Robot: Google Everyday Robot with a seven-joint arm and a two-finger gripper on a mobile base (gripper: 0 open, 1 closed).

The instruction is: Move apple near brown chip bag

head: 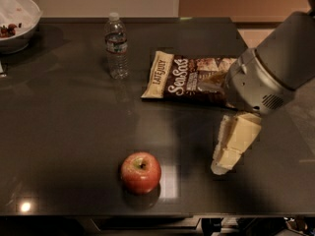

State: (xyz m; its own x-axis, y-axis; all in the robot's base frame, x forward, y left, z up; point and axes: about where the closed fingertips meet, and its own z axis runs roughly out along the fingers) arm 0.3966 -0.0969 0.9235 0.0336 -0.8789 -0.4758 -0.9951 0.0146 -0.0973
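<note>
While the bowl (pixel 22 39) holds bits (pixel 7 31), the tool (pixel 222 166) hangs near the apple (pixel 141 172).

**Open lane between gripper (pixel 220 167) and apple (pixel 141 172)**

The gripper hangs at the apple's 3 o'clock, with bare table (pixel 64 132) between them. Toward 1 o'clock, open surface runs up to the brown chip bag (pixel 192 77). The water bottle (pixel 116 45) stands clear at 12.

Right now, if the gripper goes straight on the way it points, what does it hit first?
Probably the bare table. The gripper hangs right of the apple in view, angled down toward the near edge, so its line seems to miss the apple. Height above the table is unclear.
</note>
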